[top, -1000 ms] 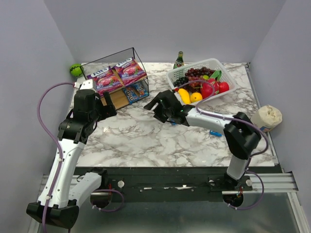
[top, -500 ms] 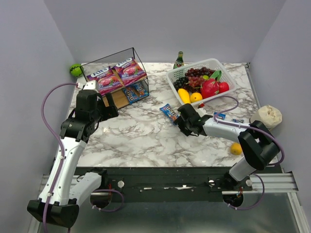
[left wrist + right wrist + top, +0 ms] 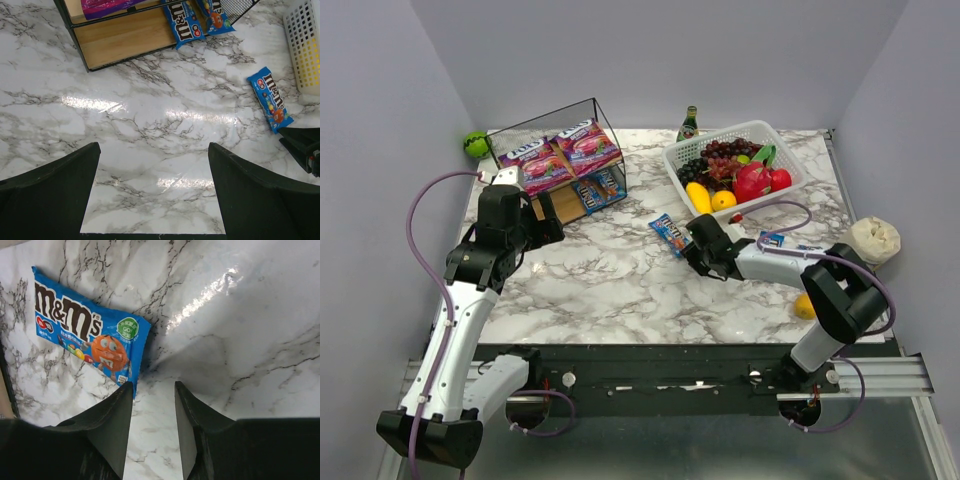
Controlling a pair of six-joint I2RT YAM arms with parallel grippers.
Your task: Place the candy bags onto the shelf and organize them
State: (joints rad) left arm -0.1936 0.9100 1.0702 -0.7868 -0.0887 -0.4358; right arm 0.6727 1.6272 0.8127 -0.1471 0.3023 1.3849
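Note:
The black wire shelf stands at the back left, with two purple candy bags on its top board and blue packets at its lower board. They also show in the left wrist view. One blue packet lies flat on the marble in mid-table. My right gripper hovers just right of it, slightly open and empty; in the right wrist view the packet lies beside the left fingertip. My left gripper is wide open and empty over bare marble in front of the shelf. Another small blue packet lies by my right forearm.
A white lattice basket of fruit stands at the back right with a green bottle behind it. A green ball sits left of the shelf. A small orange and a crumpled white bundle lie at the right.
My right gripper pulled back from near the shelf to mid-table, and the blue packet now lies on the marble beside it. The left arm has barely moved.

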